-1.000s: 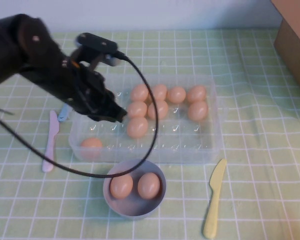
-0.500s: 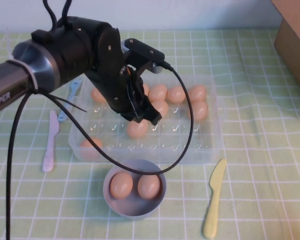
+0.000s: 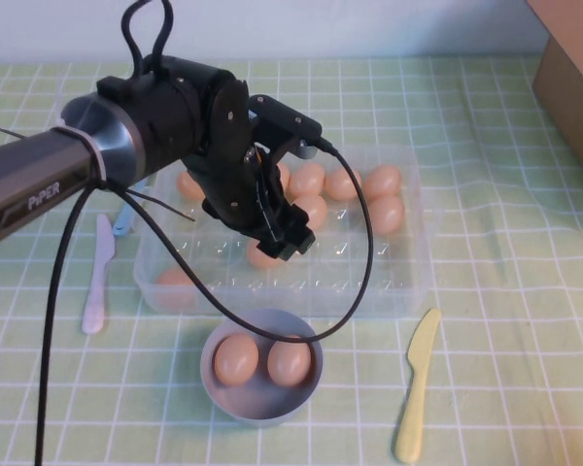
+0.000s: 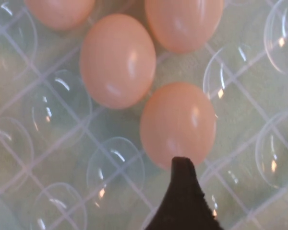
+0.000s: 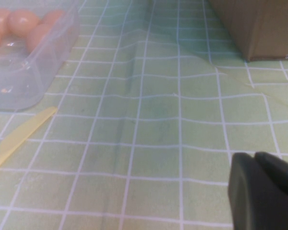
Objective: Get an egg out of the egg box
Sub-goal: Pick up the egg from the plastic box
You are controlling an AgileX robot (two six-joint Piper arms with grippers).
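Checked cloth (image 3: 486,291); left gripper (image 3: 284,236) over egg (image 4: 177,125); right gripper (image 5: 264,196) wrist-view only.

Pale tan egg (image 4: 178,123) sits in clear egg box (image 3: 389,282), mid-tray cup.

Light: bright, even, diffuse, from overhead. High view: my left gripper (image 3: 290,238) hangs over the middle of the egg box (image 3: 408,282) and casts only a faint soft shadow on the cups beneath. The arm's metal sleeve carries a dull sheen.

Left wrist view: my left gripper (image 4: 182,191) is a flat matte black shape with no surface detail, right above the egg (image 4: 177,122). The eggs show soft, pale vertical highlights. The clear cups of the egg box (image 4: 62,124) throw small white glints. Whole view slightly soft.

Right wrist view: my right gripper (image 5: 264,191), well apart from the egg box (image 5: 33,72), is dark and out of focus. The tablecloth (image 5: 149,120) has a soft-shadowed crease beside the box.
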